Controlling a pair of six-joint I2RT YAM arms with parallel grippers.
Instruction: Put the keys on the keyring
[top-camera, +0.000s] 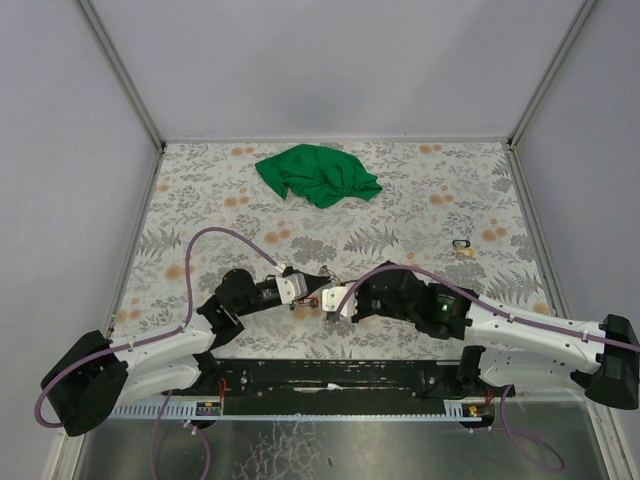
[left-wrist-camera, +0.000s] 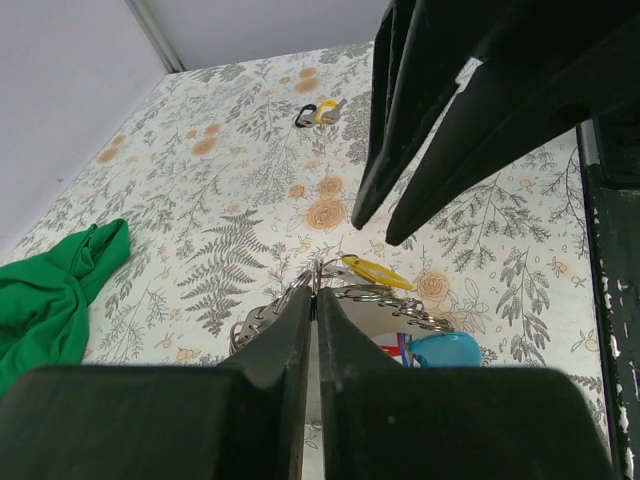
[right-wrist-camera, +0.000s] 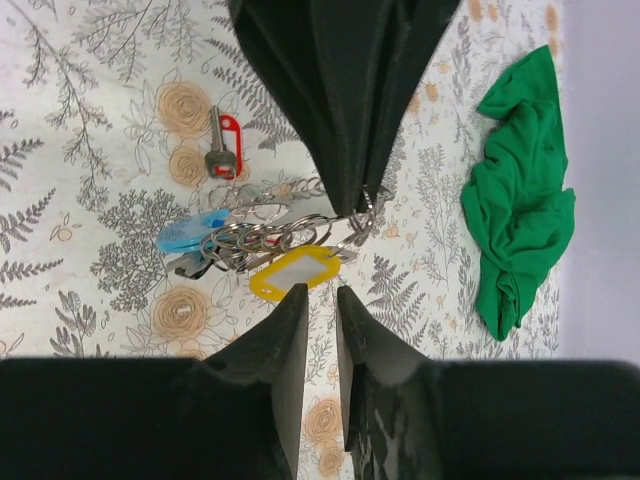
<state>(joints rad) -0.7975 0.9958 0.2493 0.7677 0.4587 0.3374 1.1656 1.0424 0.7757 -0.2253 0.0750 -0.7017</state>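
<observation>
**A:** What are the fingers of the left arm doing?

**B:** The left gripper (left-wrist-camera: 312, 292) is clenched tight. Its tips pinch a loop of the keyring (right-wrist-camera: 268, 236) at one end of the bundle.

**A:** And the other one?

**B:** The right gripper (right-wrist-camera: 321, 296) has its fingers a little apart, with nothing between them. They sit just beside the yellow tag (right-wrist-camera: 296, 272) on the keyring and point toward the left arm's tips.

**A:** Where are the keys?

**B:** The light blue-tagged key (right-wrist-camera: 188, 233) lies among the loops, at the end of the bundle away from the pinch. I cannot tell whether it is threaded on. The red-tagged key (right-wrist-camera: 222, 147) lies flat on the table (top-camera: 420, 200) near the bundle, and looks to be apart from it.

**A:** Anything further out?

**B:** The two grippers meet close to the table's near edge, about midway across. A crumpled green cloth (top-camera: 318, 175) sits well apart toward the far edge. A small dark-and-yellow item (top-camera: 462, 246) lies off to the right side.
</observation>
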